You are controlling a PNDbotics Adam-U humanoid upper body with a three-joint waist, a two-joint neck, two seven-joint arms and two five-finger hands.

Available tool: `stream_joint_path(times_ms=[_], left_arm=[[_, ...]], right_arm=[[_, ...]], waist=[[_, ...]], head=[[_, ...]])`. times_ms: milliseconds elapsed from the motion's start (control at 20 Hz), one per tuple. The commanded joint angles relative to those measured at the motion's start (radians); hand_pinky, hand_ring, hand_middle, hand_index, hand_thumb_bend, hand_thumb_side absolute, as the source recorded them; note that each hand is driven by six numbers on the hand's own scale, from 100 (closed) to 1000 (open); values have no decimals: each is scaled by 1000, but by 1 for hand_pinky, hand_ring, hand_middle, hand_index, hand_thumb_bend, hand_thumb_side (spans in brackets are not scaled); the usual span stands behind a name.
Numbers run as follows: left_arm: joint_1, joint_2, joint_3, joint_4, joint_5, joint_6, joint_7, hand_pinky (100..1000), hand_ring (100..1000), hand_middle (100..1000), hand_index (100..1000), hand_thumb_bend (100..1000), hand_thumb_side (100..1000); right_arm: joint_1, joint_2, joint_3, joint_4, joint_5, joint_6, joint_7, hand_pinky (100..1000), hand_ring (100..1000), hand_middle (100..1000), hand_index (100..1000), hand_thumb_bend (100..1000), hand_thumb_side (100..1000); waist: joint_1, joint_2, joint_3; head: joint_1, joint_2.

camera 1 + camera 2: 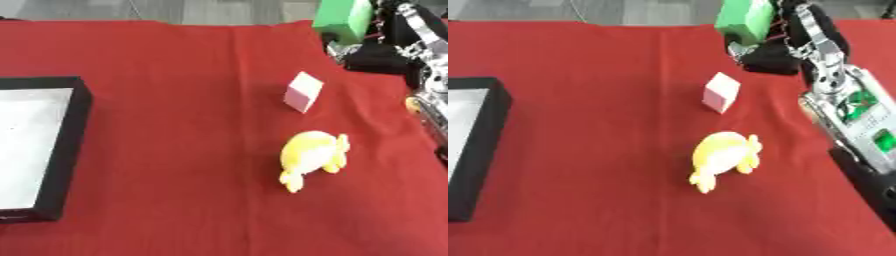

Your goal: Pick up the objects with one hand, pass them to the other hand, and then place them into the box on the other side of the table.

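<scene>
Early days. Right hand (767,50) curled round a green block (744,19), up past the white cube (721,92). Yellow plush toy (724,159) just below that cube, untouched. Box (61,150) far left, nothing visible inside. Left hand nowhere visible.

Red-clothed table (175,150) bears black box (74,145), white block (304,91), yellow toy (311,154).
</scene>
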Motion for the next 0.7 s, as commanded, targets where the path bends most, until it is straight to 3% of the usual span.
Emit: stream_joint_path(times_ms=[50, 450, 700], left_arm=[[-41, 64, -19, -12, -39, 22, -78, 805, 859, 634, 755, 100, 482], [-142, 88, -120, -12, -179, 79, -302, 803, 862, 681, 779, 100, 300], [-207, 81, -188, -12, -268, 104, -421, 797, 860, 710, 810, 100, 254]], right_arm=[[-25, 1, 18, -13, -2, 2, -5, 757, 671, 562, 522, 100, 100], [-43, 25, 69, -26, 30, 28, 32, 756, 670, 563, 523, 100, 100], [-54, 30, 101, -26, 67, 48, 70, 758, 669, 562, 525, 100, 100]], waist=[[14, -39, 4], [15, -39, 6], [17, -37, 10]], head=[[3, -4], [12, 2], [11, 6]])
